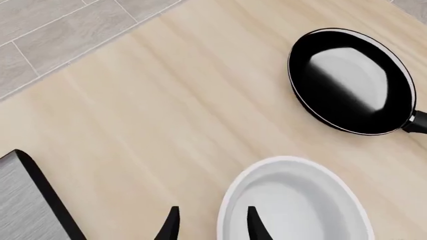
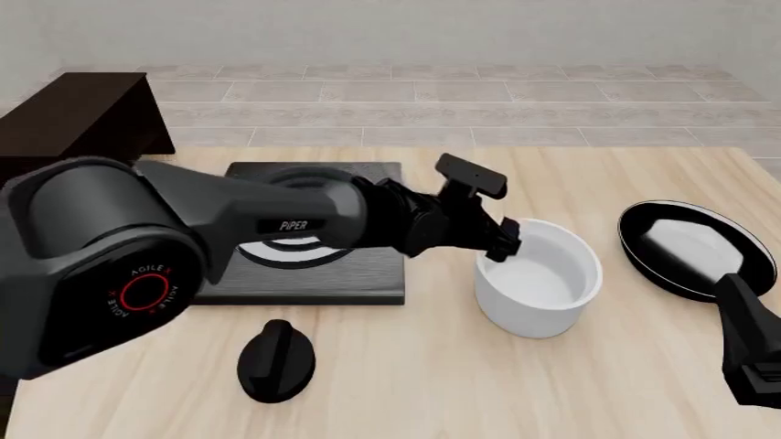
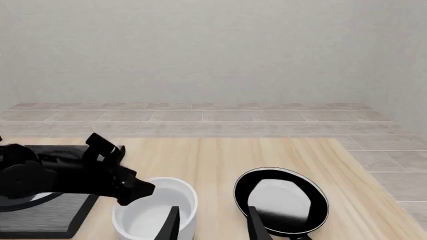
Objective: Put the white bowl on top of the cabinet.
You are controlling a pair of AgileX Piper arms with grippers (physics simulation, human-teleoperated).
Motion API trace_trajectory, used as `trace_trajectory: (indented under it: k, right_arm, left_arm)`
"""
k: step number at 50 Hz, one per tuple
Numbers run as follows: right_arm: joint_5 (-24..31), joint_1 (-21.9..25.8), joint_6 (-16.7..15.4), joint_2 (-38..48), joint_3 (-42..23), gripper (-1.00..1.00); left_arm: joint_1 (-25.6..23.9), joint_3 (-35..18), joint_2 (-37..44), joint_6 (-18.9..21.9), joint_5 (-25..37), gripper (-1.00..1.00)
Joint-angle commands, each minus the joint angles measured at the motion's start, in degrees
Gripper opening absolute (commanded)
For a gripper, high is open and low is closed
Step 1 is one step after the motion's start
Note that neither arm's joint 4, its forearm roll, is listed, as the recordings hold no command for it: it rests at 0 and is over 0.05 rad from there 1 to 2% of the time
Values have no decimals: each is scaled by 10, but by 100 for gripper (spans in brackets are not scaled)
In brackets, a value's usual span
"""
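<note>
The white bowl stands upright on the table, right of the stove plate. It also shows in the left wrist view and the right wrist view. My left gripper is open at the bowl's left rim. In its own view one finger is inside the bowl and one outside, with the rim between them. The dark brown cabinet stands at the far left, far from the bowl. My right gripper is open and empty, low at the front right.
A black stove plate lies left of the bowl, under my left arm. A black frying pan lies to the right. A small black knob-shaped thing sits near the front edge. My right arm stands at the front right corner.
</note>
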Motion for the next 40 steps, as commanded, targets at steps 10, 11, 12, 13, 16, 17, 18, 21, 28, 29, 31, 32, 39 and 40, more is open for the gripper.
trace_trajectory:
  k: [10, 11, 12, 13, 16, 17, 18, 21, 28, 29, 31, 32, 39, 40]
  right_arm:
    - [0, 0, 0, 0, 0, 100]
    - [0, 0, 0, 0, 0, 100]
    - [0, 0, 0, 0, 0, 100]
    - [0, 0, 0, 0, 0, 100]
    - [0, 0, 0, 0, 0, 100]
    - [0, 0, 0, 0, 0, 100]
    - [0, 0, 0, 0, 0, 100]
    - [0, 0, 0, 0, 0, 100]
    - [0, 0, 0, 0, 0, 100]
    - [0, 0, 0, 0, 0, 100]
    - [0, 0, 0, 0, 0, 100]
    - [0, 0, 0, 0, 0, 100]
    - [0, 0, 0, 0, 0, 100]
    - [0, 0, 0, 0, 0, 100]
  left_arm:
    - [3, -33, 51, -4, 7, 100]
    - [4, -37, 54, -4, 9, 100]
    - [5, -40, 57, -3, 10, 100]
    - [6, -43, 59, -4, 11, 100]
    - [8, -48, 65, -4, 13, 100]
    - [8, -51, 69, -4, 14, 100]
    - [10, -57, 76, -3, 16, 100]
    - [12, -65, 86, -7, 20, 100]
    - [-4, -55, 97, -34, 12, -100]
    - [0, -57, 97, -28, 13, -100]
    - [-5, -53, 95, -36, 13, -100]
    - [-4, -53, 94, -34, 15, -100]
    - [-10, -35, 68, -33, 16, -100]
    - [-10, -35, 68, -33, 16, -100]
